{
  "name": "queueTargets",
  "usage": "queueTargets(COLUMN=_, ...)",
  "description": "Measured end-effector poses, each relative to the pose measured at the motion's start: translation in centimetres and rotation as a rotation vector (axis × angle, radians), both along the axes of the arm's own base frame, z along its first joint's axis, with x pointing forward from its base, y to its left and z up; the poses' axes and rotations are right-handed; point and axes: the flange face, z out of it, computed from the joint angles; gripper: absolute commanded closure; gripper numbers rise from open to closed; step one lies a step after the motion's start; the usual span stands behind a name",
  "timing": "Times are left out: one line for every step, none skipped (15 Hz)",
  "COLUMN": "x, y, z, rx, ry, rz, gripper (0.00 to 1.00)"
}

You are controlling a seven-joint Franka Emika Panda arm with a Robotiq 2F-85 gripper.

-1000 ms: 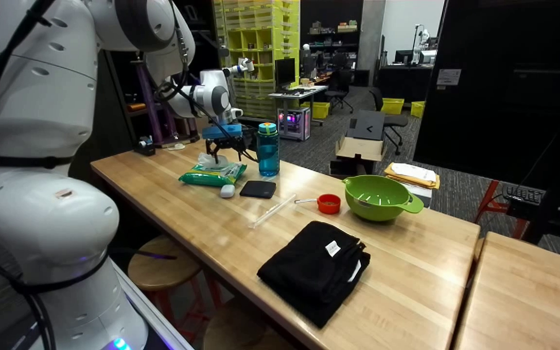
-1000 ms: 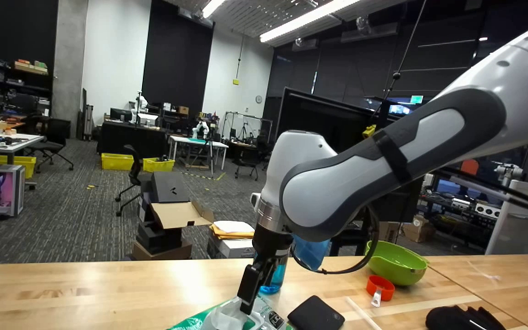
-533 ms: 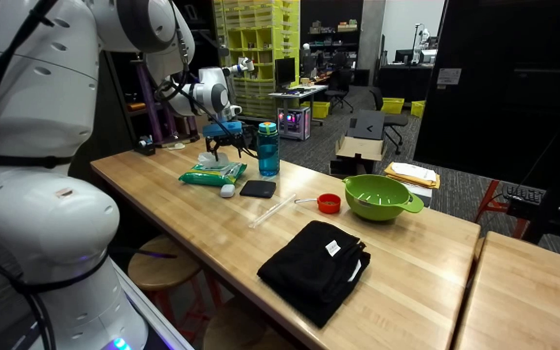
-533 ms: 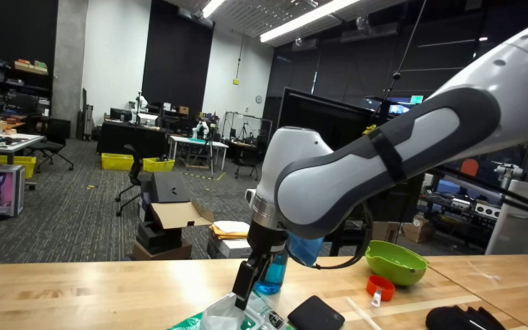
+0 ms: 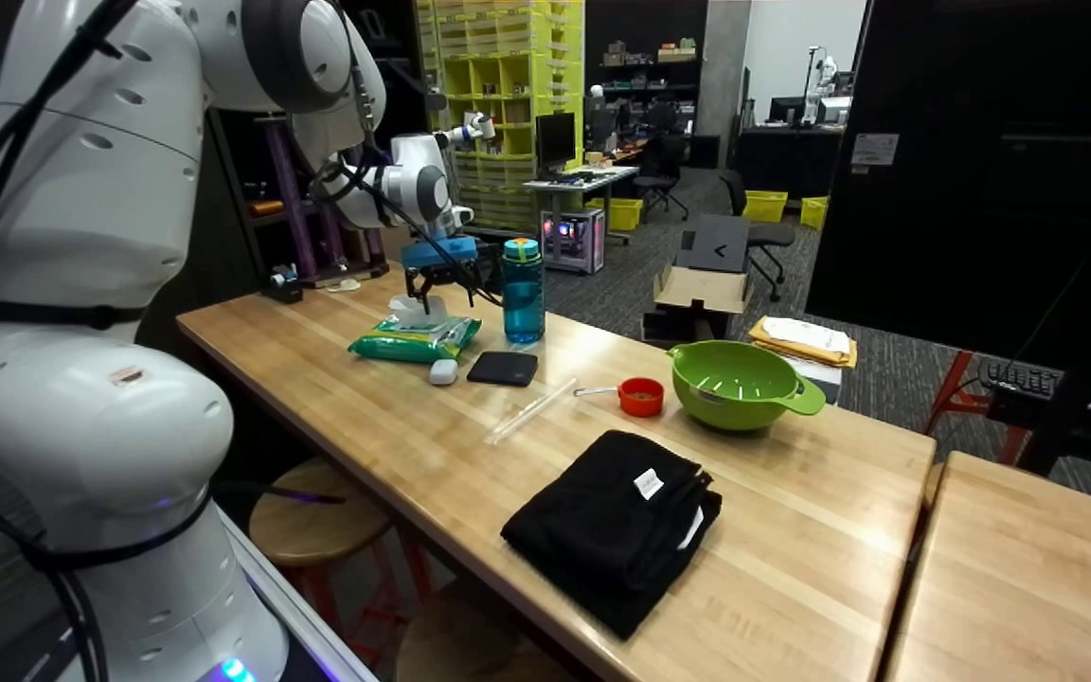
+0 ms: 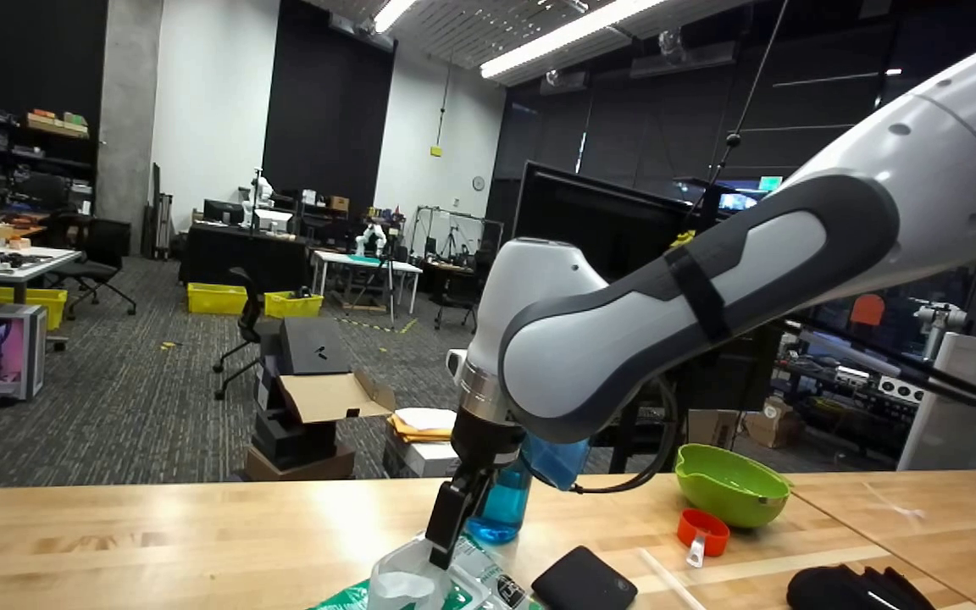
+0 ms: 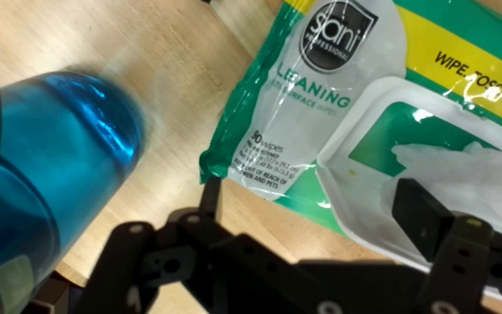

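My black gripper [image 7: 316, 205] stands open above a green and yellow pack of cleaning wipes [image 7: 294, 126], seen in the wrist view. Nothing is between its fingers. The pack's white lid [image 7: 351, 192] is flipped open, and a white wipe [image 7: 464, 174] pokes out of the opening. One fingertip [image 7: 421, 218] overlaps that lid and wipe; whether it touches them I cannot tell. In an exterior view the same pack [image 5: 403, 343] lies on the table below the gripper [image 5: 449, 301]. A blue water bottle [image 5: 524, 303] stands upright close beside the gripper.
Near the pack lie a small white case [image 5: 443, 372] and a flat black pouch [image 5: 503, 368]. Farther along are a clear tube [image 5: 531, 410], a red measuring cup [image 5: 640, 400], a green colander bowl [image 5: 735, 388] and a folded black cloth [image 5: 602, 530]. The table edge [image 5: 375, 474] runs along the robot's side.
The gripper has shifted slightly over the pack, a little left and up in an exterior view. It stays open. The pack, bottle and other objects have kept their places.
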Motion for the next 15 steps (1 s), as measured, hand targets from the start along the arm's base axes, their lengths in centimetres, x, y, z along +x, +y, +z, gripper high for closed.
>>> queueTargets(x=0.2, y=-0.1, z=0.0, rx=-0.003, ry=-0.004, rz=0.003, gripper=0.0)
queueTargets(x=0.4, y=-0.1, z=0.1, rx=-0.008, ry=-0.01, rz=0.007, gripper=0.0)
queueTargets(x=0.6, y=-0.2, z=0.1, rx=-0.013, ry=-0.016, rz=0.01, gripper=0.0)
queueTargets(x=0.8, y=-0.3, z=0.2, rx=-0.019, ry=-0.022, rz=0.013, gripper=0.0)
queueTargets(x=1.0, y=-0.4, z=0.3, rx=-0.025, ry=-0.028, rz=0.017, gripper=0.0)
queueTargets(x=1.1, y=-0.5, z=0.4, rx=-0.03, ry=-0.034, rz=0.02, gripper=0.0)
queueTargets(x=1.3, y=-0.5, z=0.4, rx=-0.033, ry=-0.038, rz=0.023, gripper=0.0)
queueTargets(x=1.4, y=-0.6, z=0.4, rx=-0.035, ry=-0.04, rz=0.027, gripper=0.0)
queueTargets(x=1.6, y=-0.6, z=0.4, rx=-0.036, ry=-0.041, rz=0.032, gripper=0.0)
queueTargets(x=1.7, y=-0.6, z=0.4, rx=-0.036, ry=-0.042, rz=0.038, gripper=0.0)
queueTargets(x=1.8, y=-0.6, z=0.3, rx=-0.037, ry=-0.042, rz=0.043, gripper=0.0)
queueTargets(x=1.9, y=-0.5, z=0.3, rx=-0.037, ry=-0.043, rz=0.051, gripper=0.0)
queueTargets(x=2.1, y=-0.5, z=0.2, rx=-0.037, ry=-0.043, rz=0.058, gripper=0.0)
queueTargets(x=2.2, y=-0.5, z=0.1, rx=-0.038, ry=-0.043, rz=0.065, gripper=0.0)
queueTargets(x=2.3, y=-0.4, z=0.0, rx=-0.038, ry=-0.043, rz=0.073, gripper=0.0)
